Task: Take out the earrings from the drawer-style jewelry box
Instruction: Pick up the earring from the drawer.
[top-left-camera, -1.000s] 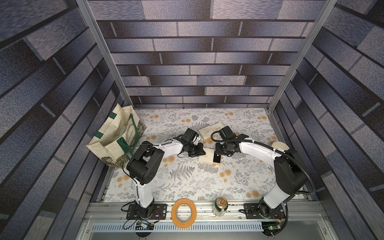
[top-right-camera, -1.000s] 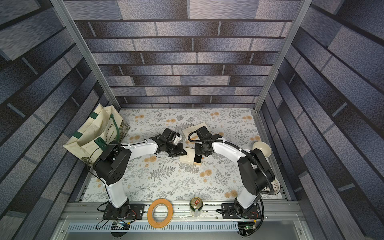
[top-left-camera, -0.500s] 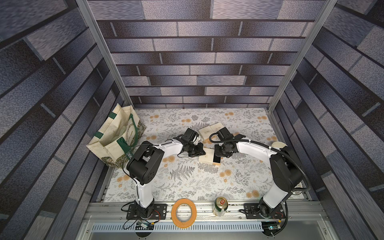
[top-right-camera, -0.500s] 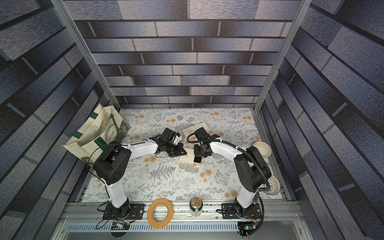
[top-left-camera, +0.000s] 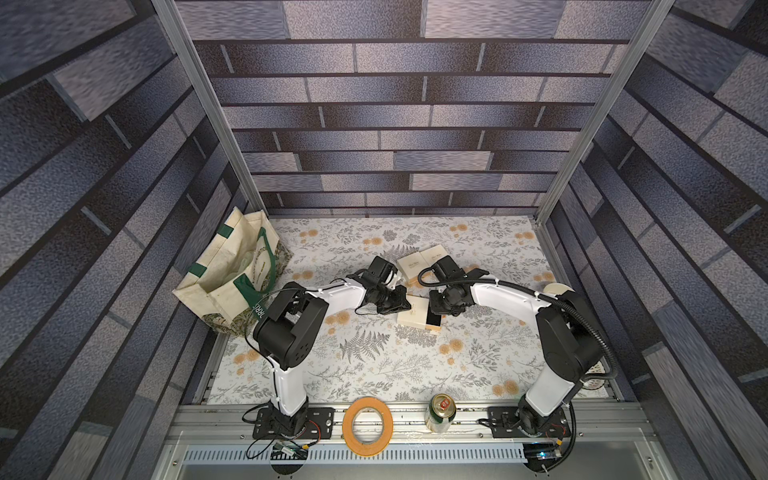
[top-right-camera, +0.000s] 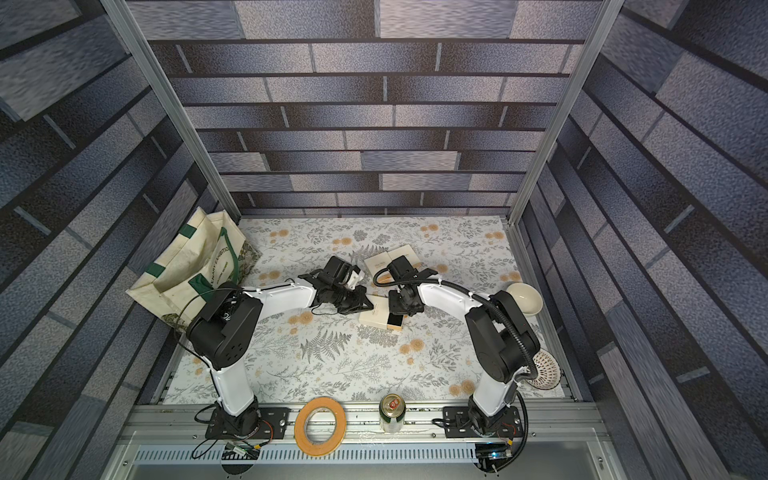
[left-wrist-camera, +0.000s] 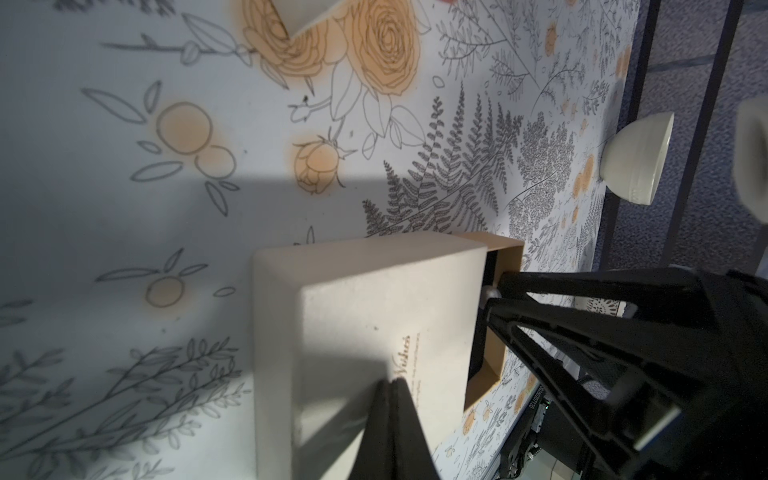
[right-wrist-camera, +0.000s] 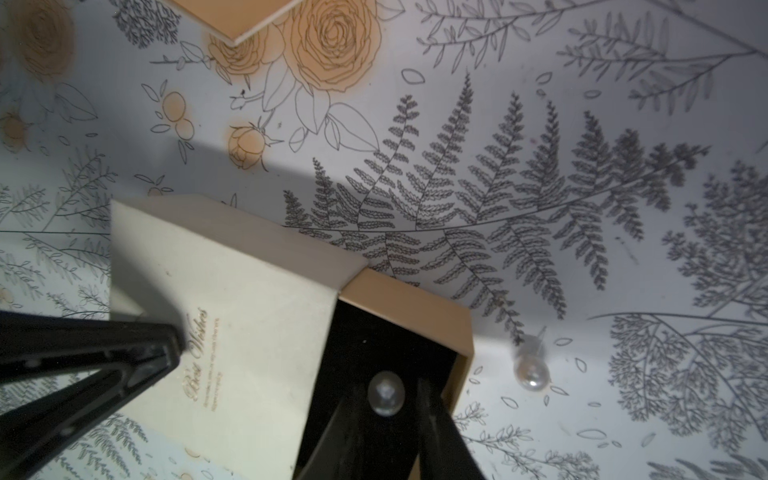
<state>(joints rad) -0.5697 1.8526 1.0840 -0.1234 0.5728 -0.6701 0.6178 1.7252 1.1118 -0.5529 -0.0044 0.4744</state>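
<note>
Drawing in a touch since a second ago, the right arm (top-left-camera: 507, 297) has its right fingers (right-wrist-camera: 449, 444) down in the open drawer (right-wrist-camera: 407, 307) of the jewelry box (right-wrist-camera: 232, 311). Narrowly spread, they straddle one pearl earring (right-wrist-camera: 385, 392) at their tips; whether they bite it yet, I cannot tell. The left fingers (left-wrist-camera: 374, 449), pressed together, bear on the lid. A second earring (right-wrist-camera: 532, 372) lies on the counter (right-wrist-camera: 540, 104) just outside the drawer's end.

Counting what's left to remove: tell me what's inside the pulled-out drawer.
One pearl earring shows inside the drawer, between the right gripper's fingertips. Whatever is farther in, under the cream sleeve, is hidden.
</note>
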